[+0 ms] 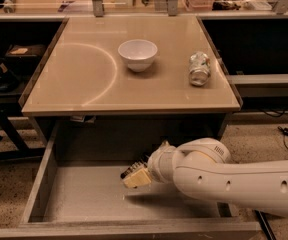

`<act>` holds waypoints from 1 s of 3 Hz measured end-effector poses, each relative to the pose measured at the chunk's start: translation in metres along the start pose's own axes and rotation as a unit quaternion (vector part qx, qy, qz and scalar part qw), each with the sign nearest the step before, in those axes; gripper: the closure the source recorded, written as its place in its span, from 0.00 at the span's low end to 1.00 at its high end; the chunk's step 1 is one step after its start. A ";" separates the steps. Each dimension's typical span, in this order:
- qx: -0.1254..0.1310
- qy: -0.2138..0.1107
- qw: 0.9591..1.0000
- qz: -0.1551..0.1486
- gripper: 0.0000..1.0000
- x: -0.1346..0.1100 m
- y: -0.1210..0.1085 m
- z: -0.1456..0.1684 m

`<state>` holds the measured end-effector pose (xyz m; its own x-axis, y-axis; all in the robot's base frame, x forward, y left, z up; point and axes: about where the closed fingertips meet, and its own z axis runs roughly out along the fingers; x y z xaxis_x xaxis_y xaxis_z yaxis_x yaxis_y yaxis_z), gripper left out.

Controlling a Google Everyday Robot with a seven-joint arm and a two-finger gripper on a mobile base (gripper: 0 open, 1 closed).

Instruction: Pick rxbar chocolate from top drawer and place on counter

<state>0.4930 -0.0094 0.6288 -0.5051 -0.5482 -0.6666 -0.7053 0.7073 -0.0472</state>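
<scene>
Rxbar chocolate, as far as I can make it out from the one camera view, is the small dark sliver with pale streaks right at the tip of the gripper, inside the top drawer. It sits near the middle of the drawer, a little toward 12 o'clock and clear of the grey floor, with a soft shadow on the metal at its 6 o'clock. I cannot tell how the jaws stand, nor whether they are clamped on the bar or only touching it.

The white arm comes in from 4 o'clock, crosses the drawer's right side and ends in a rounded wrist just at 3 o'clock of the gripper. The drawer is pulled fully out at 6 o'clock of the bench, and its low walls and front lip are in plain sight.

Up on the glossy beige bench, a white bowl stands upright toward 12 o'clock of the centre. A silvery can with green marks lies on its side at 3 o'clock of the bowl, well apart from it and near the right edge. A pale arc mark curves across the left half, passing just beside the bowl at its 8 o'clock.
</scene>
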 end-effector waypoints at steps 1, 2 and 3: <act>-0.003 0.004 1.000 0.005 0.00 0.007 0.002 0.003; -0.008 0.006 1.000 0.003 0.00 0.009 0.004 0.009; -0.010 0.007 1.000 -0.003 0.00 0.006 0.007 0.012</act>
<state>0.4914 -0.0025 0.6152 -0.5071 -0.5589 -0.6561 -0.7188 0.6943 -0.0359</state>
